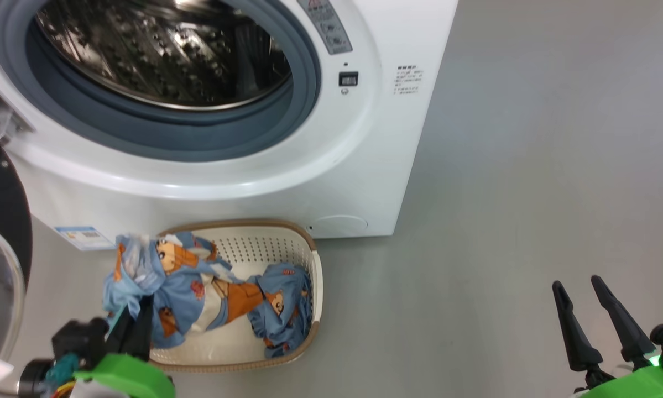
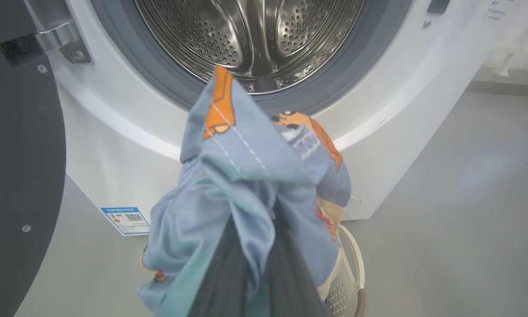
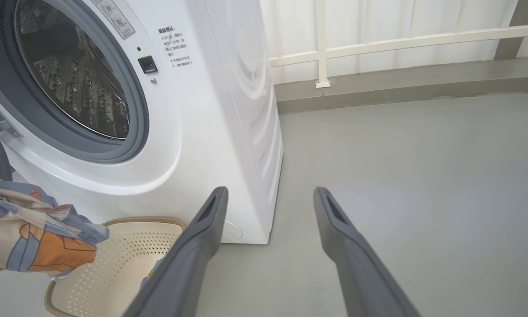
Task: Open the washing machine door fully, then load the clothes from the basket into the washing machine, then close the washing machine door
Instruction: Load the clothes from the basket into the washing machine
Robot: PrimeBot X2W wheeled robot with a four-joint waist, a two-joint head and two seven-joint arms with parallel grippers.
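The clothes (image 1: 182,276), clenched in the left gripper (image 1: 135,320), should clear the rubber seal (image 1: 160,138) high; right gripper (image 1: 577,287) gapes empty.

Illumination is bright, even and diffuse; shadows on the floor (image 1: 530,166) are faint. The drum (image 1: 165,50) carries specular highlights. In the left wrist view the clothes (image 2: 246,185) blur (close to the lens), and straight edges bow.

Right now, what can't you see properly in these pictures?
- Left claw tips: left wrist view, buried in the clothes it grips.
- Washing machine door: head view, cut off by the left edge.
- Blue label print: left wrist view, too small to read.
- Basket floor: head view, partly covered by clothes.
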